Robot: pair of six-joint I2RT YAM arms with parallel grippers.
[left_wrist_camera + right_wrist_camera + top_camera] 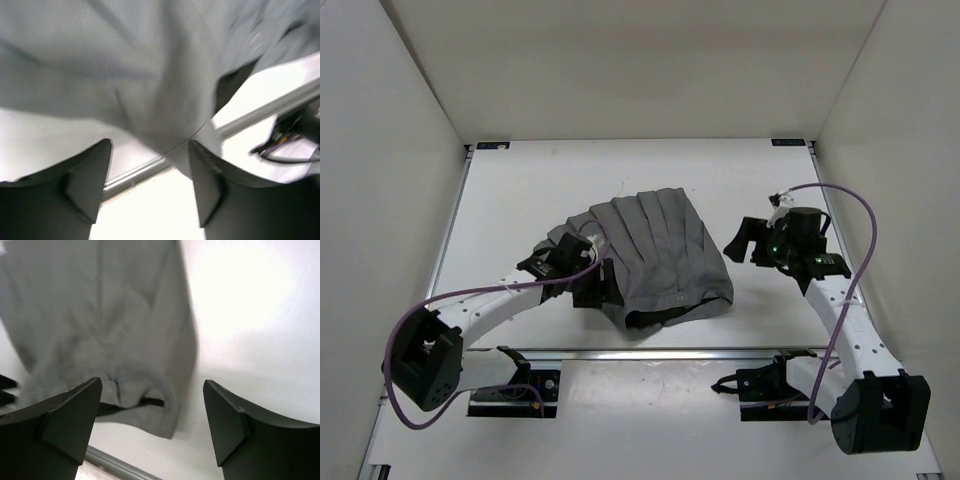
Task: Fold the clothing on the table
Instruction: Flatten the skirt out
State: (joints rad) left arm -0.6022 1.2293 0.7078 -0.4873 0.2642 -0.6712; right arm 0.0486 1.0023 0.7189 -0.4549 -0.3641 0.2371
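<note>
Where the white table fills the overhead view, the grey clothing lies near its middle. It is a pleated garment, narrow at the near end and fanning wider away from the arms' bases. Its near edge curls open on a darker inner side, just short of the silver rail.

The left arm reaches in from the near left, and the left gripper sits against the garment's left edge. Its jaws stand wide apart. In the blurred wrist view the fabric hangs over them and dips to one fingertip, but it is not pinched.

The right arm bends in from the near right. The right gripper hovers just beside the garment's right edge, apart from it, with its jaws spread wide over bare table and nothing between them. A purple cable loops above that arm.
</note>
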